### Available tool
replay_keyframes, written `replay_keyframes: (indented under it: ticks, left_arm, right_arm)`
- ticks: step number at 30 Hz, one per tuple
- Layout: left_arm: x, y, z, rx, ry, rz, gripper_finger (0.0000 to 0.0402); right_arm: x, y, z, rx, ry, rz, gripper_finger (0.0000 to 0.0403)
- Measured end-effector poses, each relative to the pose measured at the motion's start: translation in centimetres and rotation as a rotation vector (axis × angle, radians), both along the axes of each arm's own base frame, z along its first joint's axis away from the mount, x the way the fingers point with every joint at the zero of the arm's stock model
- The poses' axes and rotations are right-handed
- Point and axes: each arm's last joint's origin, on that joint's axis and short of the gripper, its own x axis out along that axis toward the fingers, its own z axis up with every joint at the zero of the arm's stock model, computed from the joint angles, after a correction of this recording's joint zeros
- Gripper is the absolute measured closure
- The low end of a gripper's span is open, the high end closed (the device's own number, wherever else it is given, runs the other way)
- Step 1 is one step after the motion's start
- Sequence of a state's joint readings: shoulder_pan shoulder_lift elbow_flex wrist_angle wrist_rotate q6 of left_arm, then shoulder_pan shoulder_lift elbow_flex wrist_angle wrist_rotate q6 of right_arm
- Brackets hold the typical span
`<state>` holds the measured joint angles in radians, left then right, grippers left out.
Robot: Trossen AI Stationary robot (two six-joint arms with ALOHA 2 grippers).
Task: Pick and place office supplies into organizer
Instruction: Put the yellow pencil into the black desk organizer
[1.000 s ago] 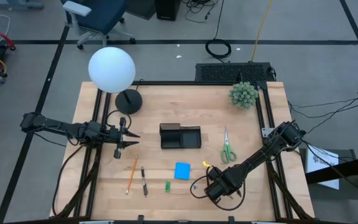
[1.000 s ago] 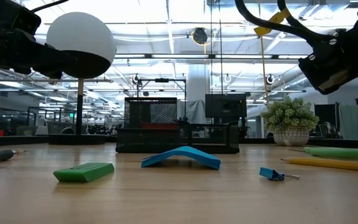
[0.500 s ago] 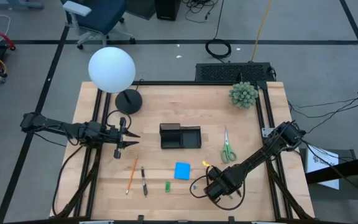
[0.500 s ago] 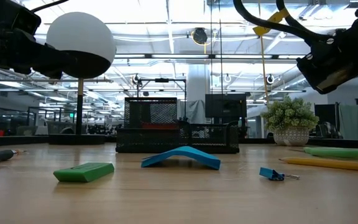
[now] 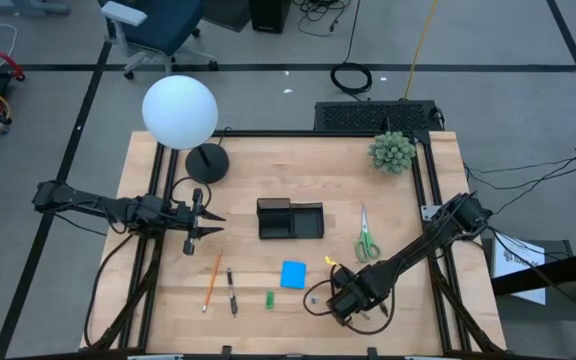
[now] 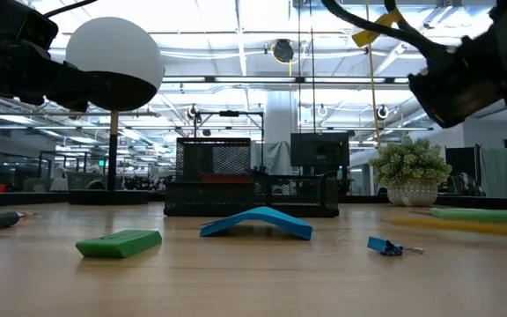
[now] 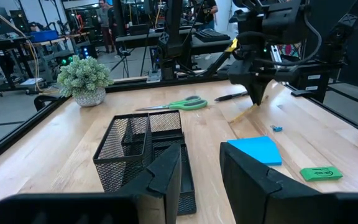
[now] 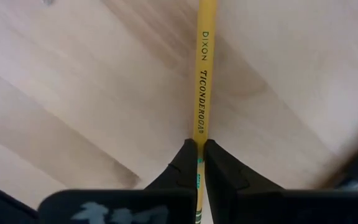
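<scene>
Pinching a yellow pencil [image 8: 202,81] near the table's front edge, the right gripper [image 8: 199,148] starts the job, while scissors [image 5: 365,238], note pad [image 5: 293,274] and pens lie outside the organizer [image 5: 290,219].

Two slender dark arms are seen, built of black jointed segments with black cables looped alongside. The left gripper [image 7: 201,177] is formed of two blocky, angular black fingers; the right gripper [image 8: 198,163] of two tapered matte-black fingers.
</scene>
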<state>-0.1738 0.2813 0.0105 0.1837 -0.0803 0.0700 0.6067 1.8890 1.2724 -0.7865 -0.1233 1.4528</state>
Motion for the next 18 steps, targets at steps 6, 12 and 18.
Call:
replay_keyframes:
  ticks: [6, 12, 18]
  left_arm:
    - [0.0, 0.0, 0.0, 0.000, 0.000, 0.000, 0.0286]
    - [0.0, 0.0, 0.0, 0.000, -0.001, 0.000, 0.0286]
    - [0.0, 0.0, 0.0, 0.000, -0.001, 0.000, 0.0286]
  right_arm:
    - [-0.1, -0.3, 0.9, -0.001, -0.023, -0.008, 0.0402]
    - [-0.3, -0.6, 2.2, 0.006, -0.065, -0.011, 0.0402]
    - [-0.5, -1.1, 4.2, -0.001, -0.149, -0.026, 0.0403]
